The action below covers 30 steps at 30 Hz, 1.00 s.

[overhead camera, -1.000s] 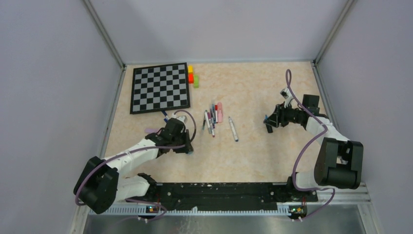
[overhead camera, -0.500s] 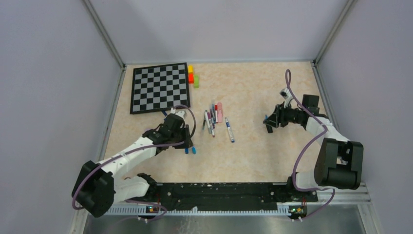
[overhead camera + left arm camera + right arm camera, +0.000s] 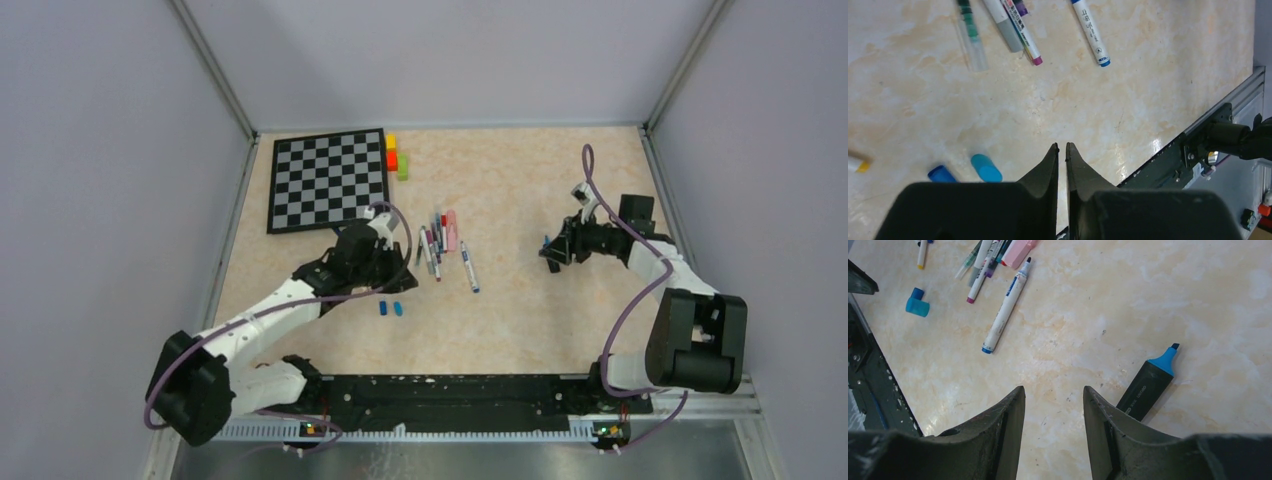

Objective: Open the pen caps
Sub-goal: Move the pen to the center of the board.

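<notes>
Fingers (image 3: 1049, 162) of your left gripper (image 3: 1061, 146) sit nearly pressed together, empty; your right gripper (image 3: 1053, 388) stands spread, empty. Expect the thin white plastic magenta-ended marker (image 3: 1021, 32) to be light, slick and apt to roll, so pinch mid-barrel.

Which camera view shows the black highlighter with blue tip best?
The right wrist view: the black highlighter lies uncapped, close and large, beside the right gripper. The top view barely shows it; the left wrist view does not.
</notes>
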### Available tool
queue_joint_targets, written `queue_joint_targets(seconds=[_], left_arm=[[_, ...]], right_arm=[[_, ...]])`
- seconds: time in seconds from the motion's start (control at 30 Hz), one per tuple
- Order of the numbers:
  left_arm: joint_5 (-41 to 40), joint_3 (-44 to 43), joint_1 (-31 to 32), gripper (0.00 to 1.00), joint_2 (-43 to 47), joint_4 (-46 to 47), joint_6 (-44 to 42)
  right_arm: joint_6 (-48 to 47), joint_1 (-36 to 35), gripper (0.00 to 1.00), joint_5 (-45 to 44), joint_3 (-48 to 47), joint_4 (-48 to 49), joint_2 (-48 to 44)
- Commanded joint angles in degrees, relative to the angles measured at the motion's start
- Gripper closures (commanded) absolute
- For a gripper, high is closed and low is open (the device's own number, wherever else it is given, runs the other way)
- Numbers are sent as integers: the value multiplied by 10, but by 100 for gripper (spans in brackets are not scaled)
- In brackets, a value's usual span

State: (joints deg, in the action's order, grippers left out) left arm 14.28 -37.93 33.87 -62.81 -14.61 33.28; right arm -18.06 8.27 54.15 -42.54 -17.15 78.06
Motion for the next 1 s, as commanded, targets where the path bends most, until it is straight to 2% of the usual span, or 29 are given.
queue_joint_targets(seconds=[0.0, 0.23, 0.43, 0.7, 0.97], left_arm=[[26, -27, 32, 90, -71, 81, 22], [-1, -144, 84, 99, -258, 76, 36], [-62, -287, 100, 100, -402, -34, 71], [-98, -364, 104, 100, -465, -75, 80], [-90, -437, 104, 100, -526, -104, 64]], right_arm=[[-23, -9, 55, 14, -17, -1, -16], [-23, -11, 55, 15, -19, -6, -18], [-20, -11, 55, 18, -20, -4, -25], [-18, -11, 55, 18, -23, -3, -29], [-17, -11, 55, 19, -25, -3, -36]])
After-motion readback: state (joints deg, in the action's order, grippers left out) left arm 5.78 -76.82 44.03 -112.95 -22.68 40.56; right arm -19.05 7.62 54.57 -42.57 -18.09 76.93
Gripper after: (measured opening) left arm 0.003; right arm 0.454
